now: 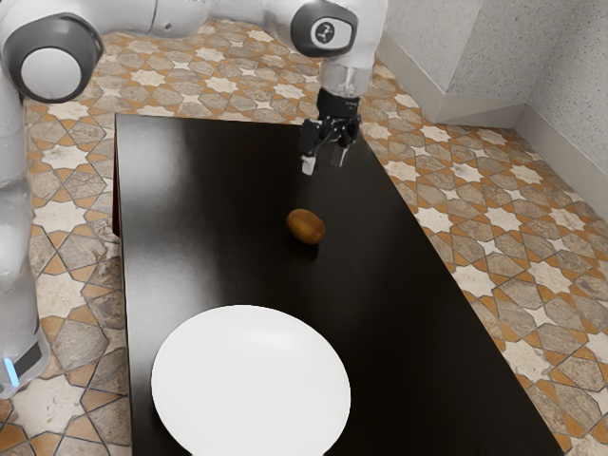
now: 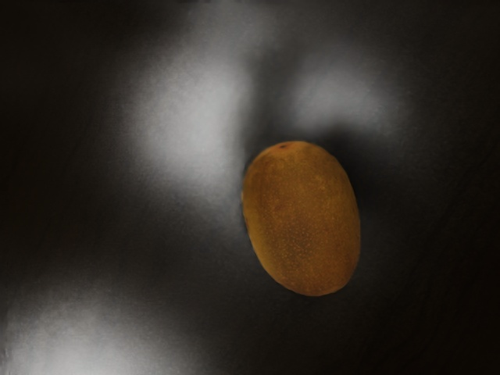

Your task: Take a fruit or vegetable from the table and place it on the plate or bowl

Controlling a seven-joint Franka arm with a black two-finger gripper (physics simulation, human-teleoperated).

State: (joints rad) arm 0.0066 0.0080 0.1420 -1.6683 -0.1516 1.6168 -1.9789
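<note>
A brown kiwi (image 1: 306, 226) lies on the black table (image 1: 209, 190) near its middle. The wrist view looks straight down on the kiwi (image 2: 301, 219), an oval fuzzy fruit on the glossy tabletop. My gripper (image 1: 324, 161) hangs above the table, higher than the kiwi and a little toward the far side of it. Its fingers stand apart with nothing between them. A large white plate (image 1: 250, 384) rests on the table's near end, well in front of the kiwi.
The table's right edge (image 1: 418, 237) runs diagonally past the gripper, with patterned floor tiles beyond. The arm's white base (image 1: 19, 237) stands at the exterior view's left. Bare tabletop surrounds the kiwi on all sides.
</note>
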